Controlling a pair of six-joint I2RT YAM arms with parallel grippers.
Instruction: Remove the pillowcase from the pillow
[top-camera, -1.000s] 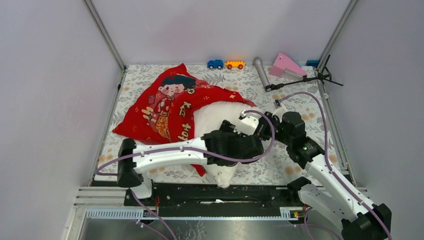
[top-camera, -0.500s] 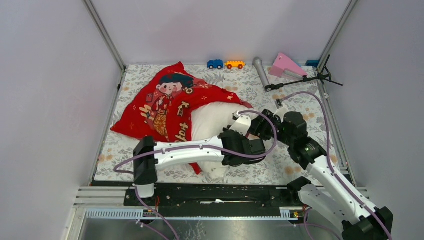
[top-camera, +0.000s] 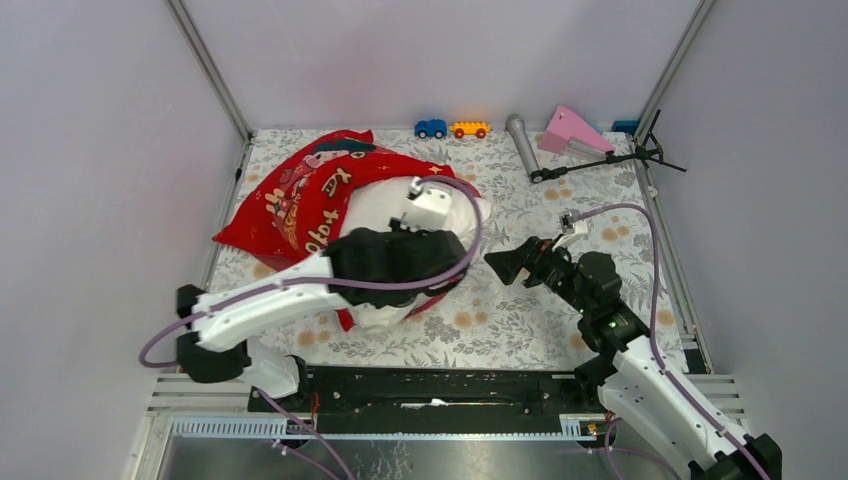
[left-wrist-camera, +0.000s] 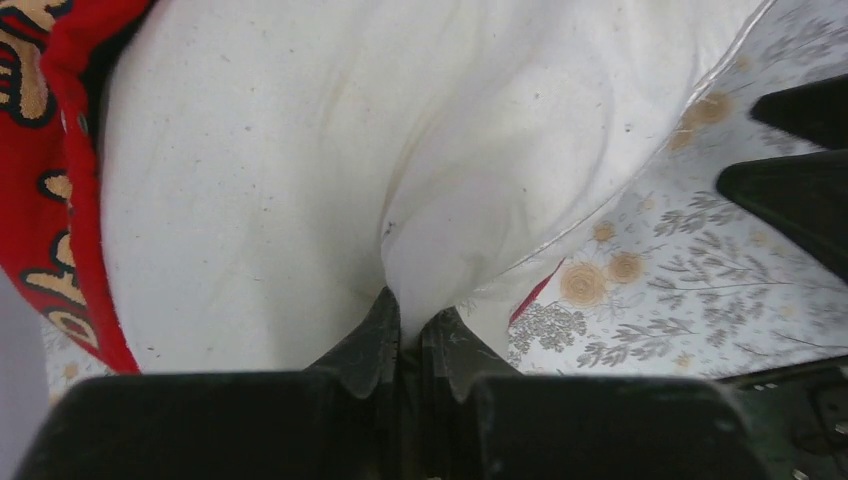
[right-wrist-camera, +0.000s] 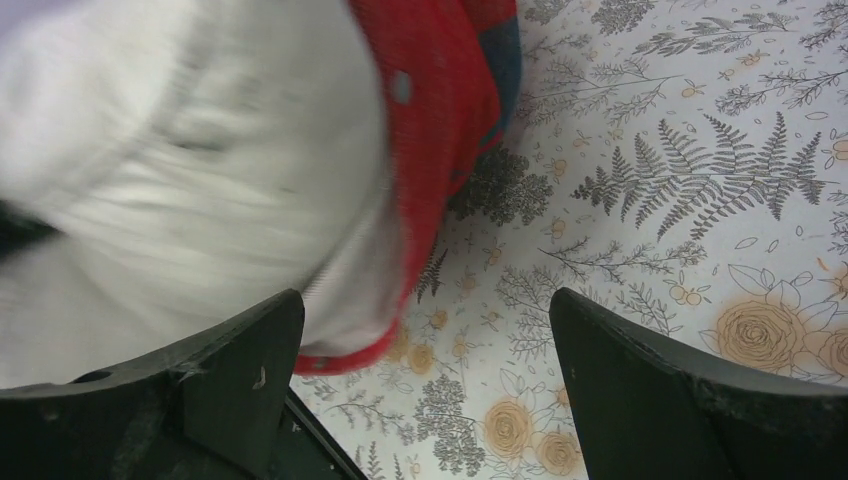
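While pale walls (top-camera: 450, 60) enclose it, the floral cloth (top-camera: 520, 320) bears the pillow (top-camera: 372, 205).

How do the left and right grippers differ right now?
The left gripper is shut, pinching a fold of the white pillow; the right gripper is open and holds nothing. The left is in contact with the pillow; the right hangs over the floral table cloth, beside the red pillowcase edge, touching neither. Shared: both have black fingers and face the pillow.
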